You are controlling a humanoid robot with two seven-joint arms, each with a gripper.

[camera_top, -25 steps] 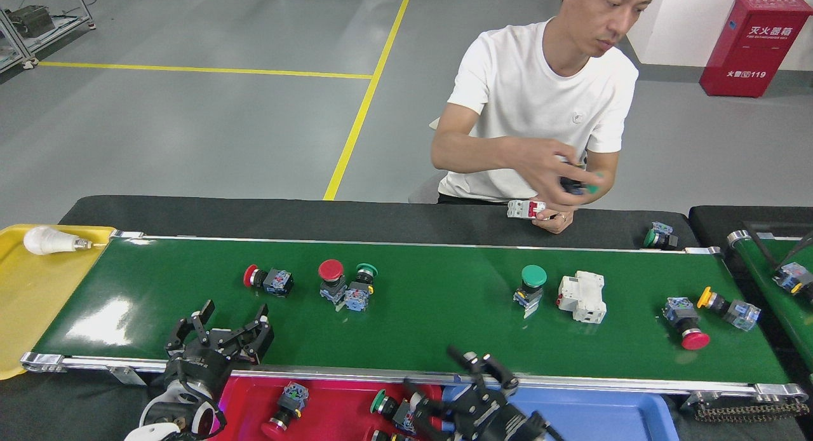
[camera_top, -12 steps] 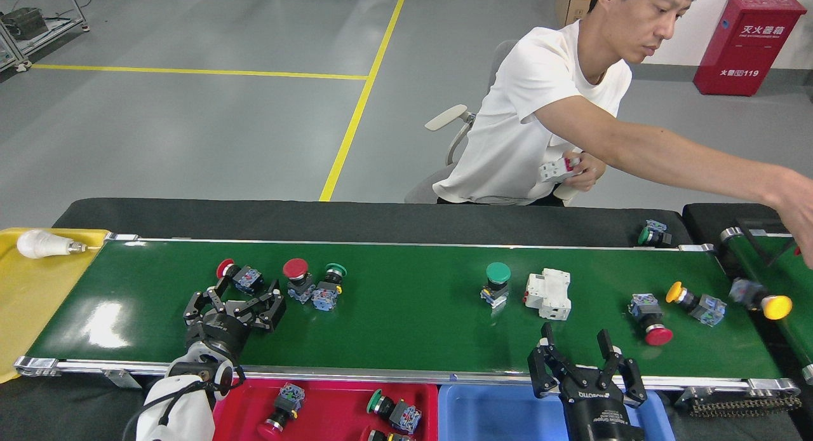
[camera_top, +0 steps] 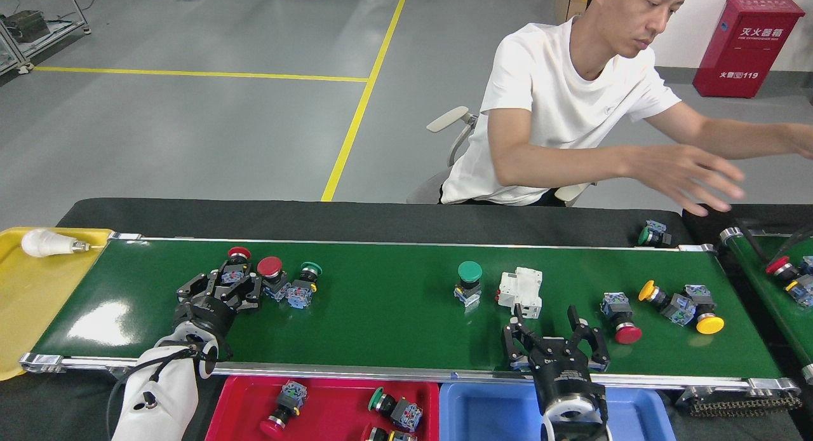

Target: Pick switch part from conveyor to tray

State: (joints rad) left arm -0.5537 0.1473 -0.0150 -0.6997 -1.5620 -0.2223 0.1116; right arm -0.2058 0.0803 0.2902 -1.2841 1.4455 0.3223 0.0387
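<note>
reaching across the conveyor (camera_top: pixel 394 314), the left gripper (camera_top: pixel 230 287) has closed in over half a second on the red-capped switch part (camera_top: pixel 237 263) near the belt's far-left stretch; its fingers (camera_top: pixel 251 284) are closed on the part's body. everything on the belt has drifted leftward since the earlier frames, so the arm is tracking a moving target. two more switches, a red one (camera_top: pixel 272 274) and a green one (camera_top: pixel 305 283), sit just right of it, close enough to be knocked. right gripper (camera_top: pixel 551 332) has advanced onto the belt's near edge, fingers spread, just short of the white breaker (camera_top: pixel 522 290). red tray (camera_top: pixel 241 403) below the belt's near rail already holds parts. person's hand (camera_top: pixel 689 177) hovers beyond the belt's right end. judgement: gripper closed, lift and transfer remain.
</note>
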